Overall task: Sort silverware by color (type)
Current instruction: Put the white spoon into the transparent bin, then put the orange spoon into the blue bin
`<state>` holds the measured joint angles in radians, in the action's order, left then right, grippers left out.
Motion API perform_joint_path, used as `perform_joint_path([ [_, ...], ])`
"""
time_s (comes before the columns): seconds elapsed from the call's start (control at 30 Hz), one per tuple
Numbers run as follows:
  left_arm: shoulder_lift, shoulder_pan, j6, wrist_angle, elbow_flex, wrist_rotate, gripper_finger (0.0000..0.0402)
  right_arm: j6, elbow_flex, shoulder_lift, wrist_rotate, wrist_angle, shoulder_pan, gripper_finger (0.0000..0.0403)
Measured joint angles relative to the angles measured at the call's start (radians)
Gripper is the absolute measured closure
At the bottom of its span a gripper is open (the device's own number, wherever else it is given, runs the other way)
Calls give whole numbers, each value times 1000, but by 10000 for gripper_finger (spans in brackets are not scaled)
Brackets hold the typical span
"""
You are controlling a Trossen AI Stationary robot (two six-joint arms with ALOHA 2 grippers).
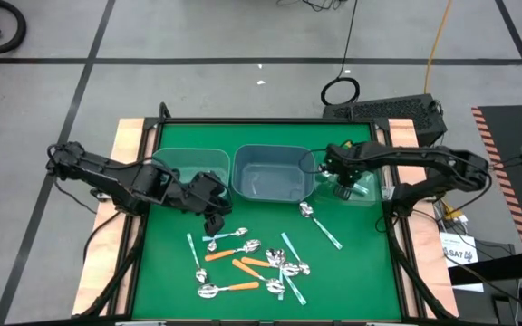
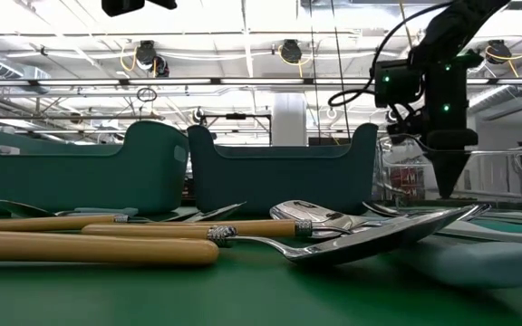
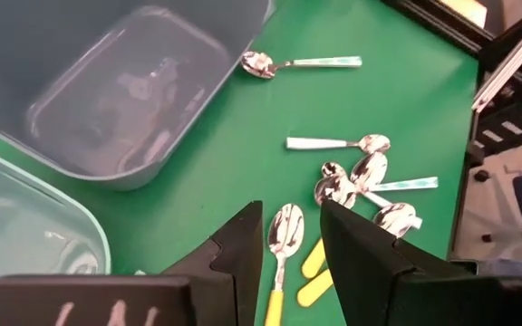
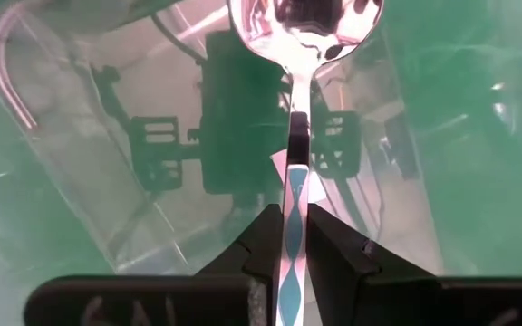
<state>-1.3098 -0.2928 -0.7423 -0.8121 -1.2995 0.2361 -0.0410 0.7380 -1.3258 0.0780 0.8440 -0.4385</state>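
Observation:
Several spoons (image 1: 252, 267) with orange, light blue and teal handles lie scattered on the green mat near the table's front. One more spoon (image 1: 320, 222) lies apart to the right. My right gripper (image 4: 295, 226) points down over the clear bin (image 1: 365, 190) at the back right, shut on a teal-handled spoon (image 4: 299, 109). My left gripper (image 3: 290, 244) hovers open above the mat, between the left bin (image 1: 188, 167) and the pile. An orange-handled spoon (image 3: 284, 235) lies on the mat below its fingers, untouched. My right gripper pinches the spoon's patterned teal handle (image 4: 295, 195) between its two fingers, which cross the handle. The fingers come from above and point down. The spoon is held roughly level between them, its shiny bowl (image 4: 306, 23) out to one side, over the clear bin's floor.
Three bins stand in a row at the back of the mat: a teal one at the left, a blue-grey one (image 1: 273, 172) in the middle, and the clear one at the right. Bare mat lies between the bins and the spoon pile.

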Motion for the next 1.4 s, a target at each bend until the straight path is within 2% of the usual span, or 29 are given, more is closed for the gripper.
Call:
perform_joint_path([
  [0.3,-12,0,-17,3,0,2,282,0,2,-41,-1,2,0,356],
  [0.63,-13,2,-5,3,0,20,282,-45,38,-33,3,48,0,282],
  [0.83,-13,1,-3,3,0,20,282,-100,119,64,2,127,5,279],
  [1.07,-13,1,-3,5,0,20,282,-300,205,211,-4,232,31,279],
  [1.17,-13,1,-11,5,0,20,282,-387,214,283,-31,221,82,279],
  [1.4,-13,-6,-31,28,0,20,282,-581,216,392,-20,198,264,279],
])
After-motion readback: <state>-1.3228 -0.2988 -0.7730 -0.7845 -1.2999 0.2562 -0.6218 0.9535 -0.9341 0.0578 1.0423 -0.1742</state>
